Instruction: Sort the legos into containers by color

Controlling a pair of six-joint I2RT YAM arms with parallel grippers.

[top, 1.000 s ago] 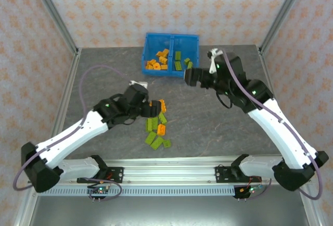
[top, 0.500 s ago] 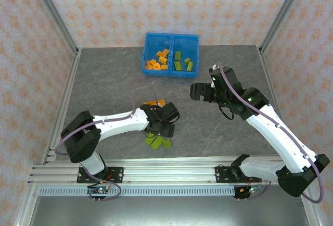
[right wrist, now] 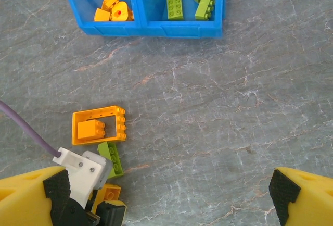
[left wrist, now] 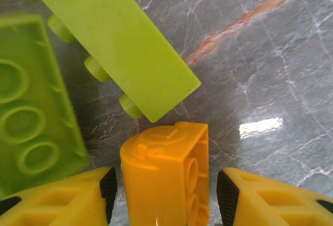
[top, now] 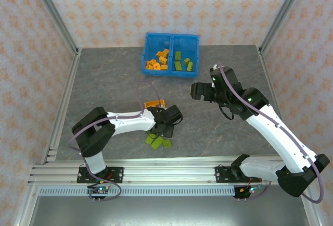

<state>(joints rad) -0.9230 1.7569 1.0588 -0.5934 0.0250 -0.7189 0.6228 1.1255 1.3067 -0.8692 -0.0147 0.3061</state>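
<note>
Left wrist view: left gripper (left wrist: 167, 189) stands open astride an orange brick (left wrist: 165, 168) on the table (left wrist: 270, 54), pads clear of it. A long green brick (left wrist: 112, 44) lies just beside. Closing off-centre could twist the orange one away or drag the green along. Right gripper (right wrist: 170, 192) hangs spread and empty, well short of the bin (right wrist: 151, 28).

Lab test cell, aluminium frame (top: 52, 7), patterned backdrop (wallpaper-like) (top: 171, 2), grey tabletop (top: 104, 80)

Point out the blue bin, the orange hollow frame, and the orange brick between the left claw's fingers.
blue bin (right wrist: 156, 28), right wrist view, front wall
orange hollow frame (right wrist: 120, 123), right wrist view, studded right edge
orange brick (left wrist: 158, 176), left wrist view, broad face
</note>
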